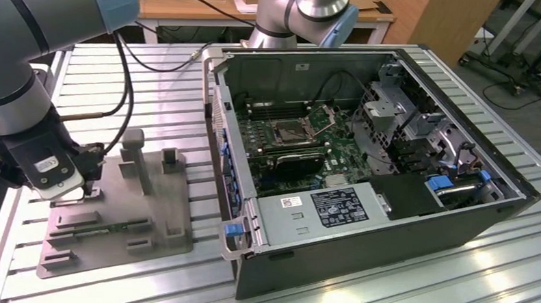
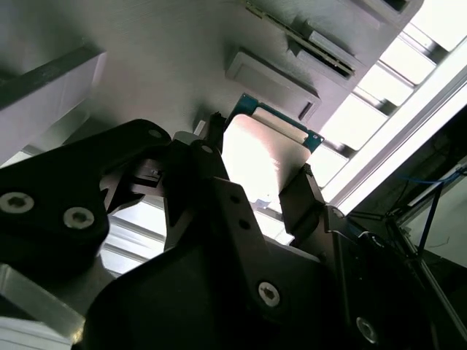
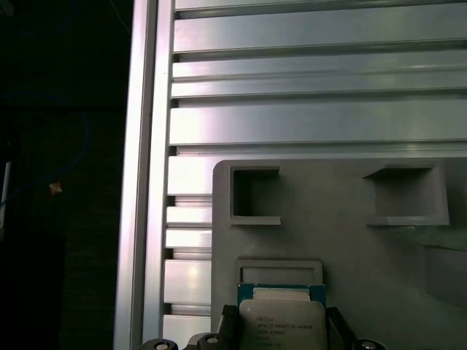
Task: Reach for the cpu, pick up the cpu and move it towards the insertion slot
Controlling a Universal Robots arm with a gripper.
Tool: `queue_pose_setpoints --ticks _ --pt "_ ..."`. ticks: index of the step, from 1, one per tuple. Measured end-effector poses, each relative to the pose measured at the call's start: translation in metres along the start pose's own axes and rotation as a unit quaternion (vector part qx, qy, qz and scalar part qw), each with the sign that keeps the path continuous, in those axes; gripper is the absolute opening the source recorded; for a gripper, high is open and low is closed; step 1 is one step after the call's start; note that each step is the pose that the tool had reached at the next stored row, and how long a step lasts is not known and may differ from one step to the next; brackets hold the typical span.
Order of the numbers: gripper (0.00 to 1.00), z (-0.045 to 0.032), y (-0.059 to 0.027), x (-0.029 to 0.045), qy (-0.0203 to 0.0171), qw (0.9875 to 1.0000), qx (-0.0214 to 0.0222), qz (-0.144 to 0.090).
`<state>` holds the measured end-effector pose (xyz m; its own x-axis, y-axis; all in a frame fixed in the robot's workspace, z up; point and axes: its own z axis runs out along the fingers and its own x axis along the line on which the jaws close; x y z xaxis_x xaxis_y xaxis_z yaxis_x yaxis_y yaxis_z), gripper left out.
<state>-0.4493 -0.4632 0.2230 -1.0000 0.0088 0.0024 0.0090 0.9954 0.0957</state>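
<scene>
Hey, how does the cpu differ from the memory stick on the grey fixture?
The cpu is square with a pale silver top; the memory stick is long, narrow and green. The cpu sits in the gripper, a jaw against each side; the memory stick lies free on the fixture, away from the jaws. Both are at the fixture, outside the computer case.
</scene>
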Motion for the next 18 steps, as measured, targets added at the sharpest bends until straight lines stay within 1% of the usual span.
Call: queue_pose_setpoints --ticks 18 --pt "0.54 -0.0123 0.0012 0.0000 0.0000 1.0000 0.0002 0.000"
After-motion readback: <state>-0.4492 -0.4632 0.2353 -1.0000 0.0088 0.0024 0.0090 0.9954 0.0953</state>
